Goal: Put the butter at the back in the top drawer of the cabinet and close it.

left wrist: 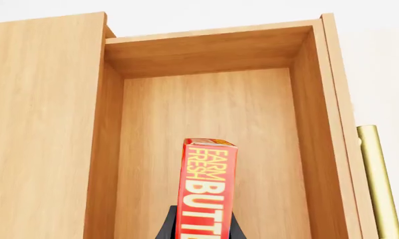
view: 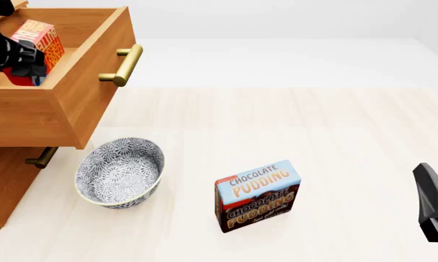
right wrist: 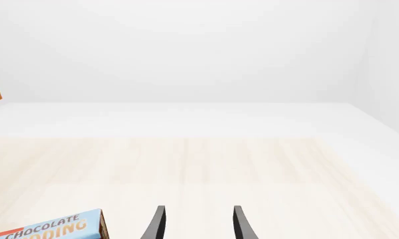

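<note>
The left gripper (left wrist: 201,230) is squeezing the small red butter box (left wrist: 207,191) over the open light-brown wooden top drawer (view: 88,82), at the counter's far left corner. The right gripper (right wrist: 197,224) is resting, jaws apart.

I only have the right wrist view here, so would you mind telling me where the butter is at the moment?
Observer: The left gripper holds the butter over the open top drawer.
Operator: Thank you. Is anything else inside that drawer?
Observer: No, the left wrist view shows only its bare wooden floor.
Operator: What stands beside the pudding box that I partly see?
Observer: A patterned bowl sits to its left, by the cabinet.
</note>
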Robot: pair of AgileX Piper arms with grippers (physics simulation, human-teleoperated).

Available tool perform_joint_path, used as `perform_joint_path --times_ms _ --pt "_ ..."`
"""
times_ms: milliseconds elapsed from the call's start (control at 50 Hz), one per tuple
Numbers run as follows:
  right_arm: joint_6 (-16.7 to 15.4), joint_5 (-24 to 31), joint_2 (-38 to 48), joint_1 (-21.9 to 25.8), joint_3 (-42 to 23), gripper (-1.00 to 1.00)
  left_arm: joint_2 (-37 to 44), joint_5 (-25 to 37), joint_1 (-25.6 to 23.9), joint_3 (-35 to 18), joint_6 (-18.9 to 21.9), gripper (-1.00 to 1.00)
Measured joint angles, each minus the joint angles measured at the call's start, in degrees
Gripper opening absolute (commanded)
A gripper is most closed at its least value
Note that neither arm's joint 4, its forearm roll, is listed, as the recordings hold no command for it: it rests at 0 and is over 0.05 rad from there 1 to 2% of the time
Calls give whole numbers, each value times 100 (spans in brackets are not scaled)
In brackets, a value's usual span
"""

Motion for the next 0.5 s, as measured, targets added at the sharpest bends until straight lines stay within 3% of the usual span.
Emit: perform_joint_path --times_ms 500 --pt "0 0 0 0 0 100 87 -94 48 74 -64 -100"
